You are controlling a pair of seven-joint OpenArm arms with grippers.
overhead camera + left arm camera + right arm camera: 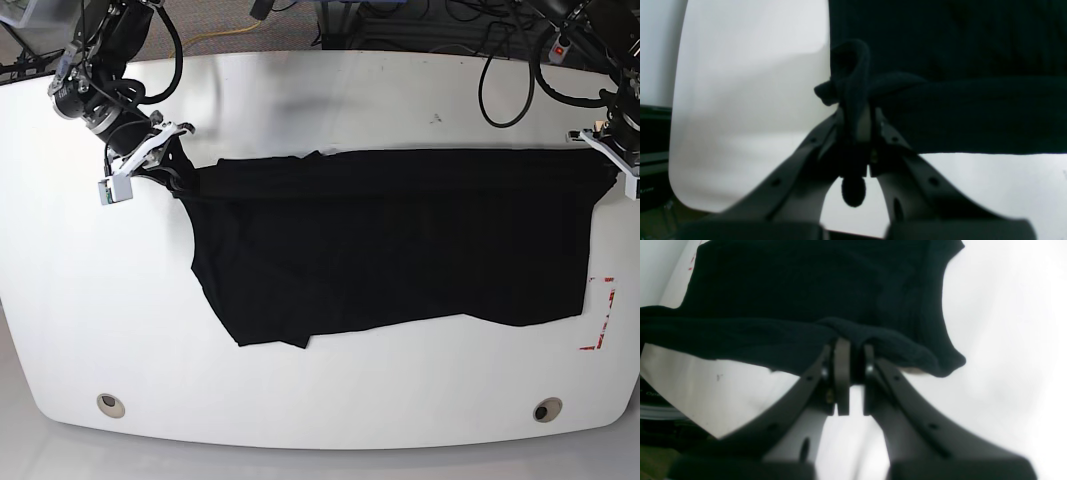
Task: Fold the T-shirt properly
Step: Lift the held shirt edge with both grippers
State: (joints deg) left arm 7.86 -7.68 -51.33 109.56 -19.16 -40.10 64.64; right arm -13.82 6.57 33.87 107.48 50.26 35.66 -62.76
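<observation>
The left gripper is pinched tight on a bunch of the T-shirt. A little loop of black cloth sticks up just past its tips, and a small dark bit hangs down between its two fingers. From this gripper the cloth runs off to one side in a thick band, and more of the black T-shirt lies beyond it on the white table.

The right gripper is squeezed onto a fold of the T-shirt too. The cloth bunches right at its tips. On one side of it the fabric ends in a small rounded corner, and on the other side a long black strip stretches away.

In the base view the T-shirt is pulled out long between the two grippers. The right gripper holds one top end and the left gripper holds the other top end. The rest of the cloth lies flat on the table, spread out toward the near edge. Just beside the left gripper's end of the shirt are red marks on the table.
</observation>
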